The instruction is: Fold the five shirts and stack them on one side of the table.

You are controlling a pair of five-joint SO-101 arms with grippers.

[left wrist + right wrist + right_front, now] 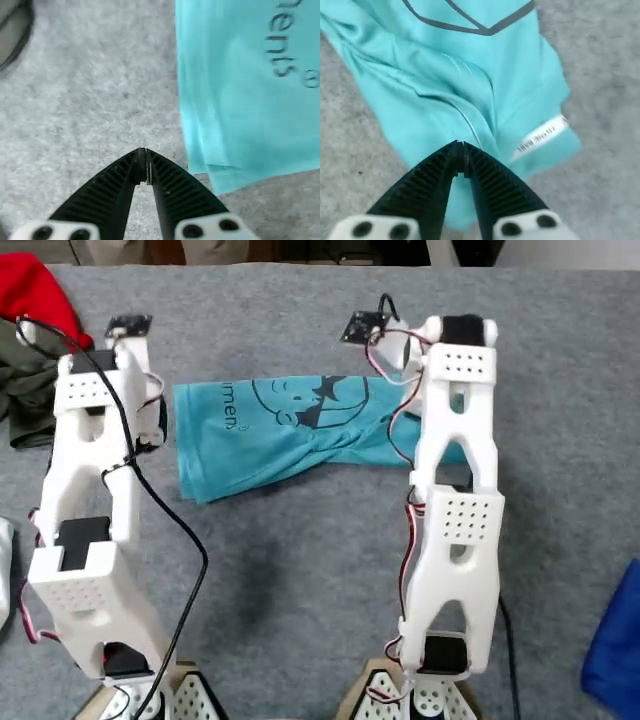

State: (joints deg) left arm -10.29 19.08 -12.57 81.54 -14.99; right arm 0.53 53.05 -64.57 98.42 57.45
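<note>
Grey felt table [300, 570]. Teal shirt [270, 440] lies mid-table, long axis crosswise: straight hem toward your left arm, bunched end under your right. Red shirt [35, 295] and blue shirt [615, 650] sit at opposite edges. Left gripper [145, 167] closed over bare felt just beside the hem. Right gripper [462, 160] closed above the folds; its wrist view catches a white label [542, 134] where the high view has the arm in front.
</note>
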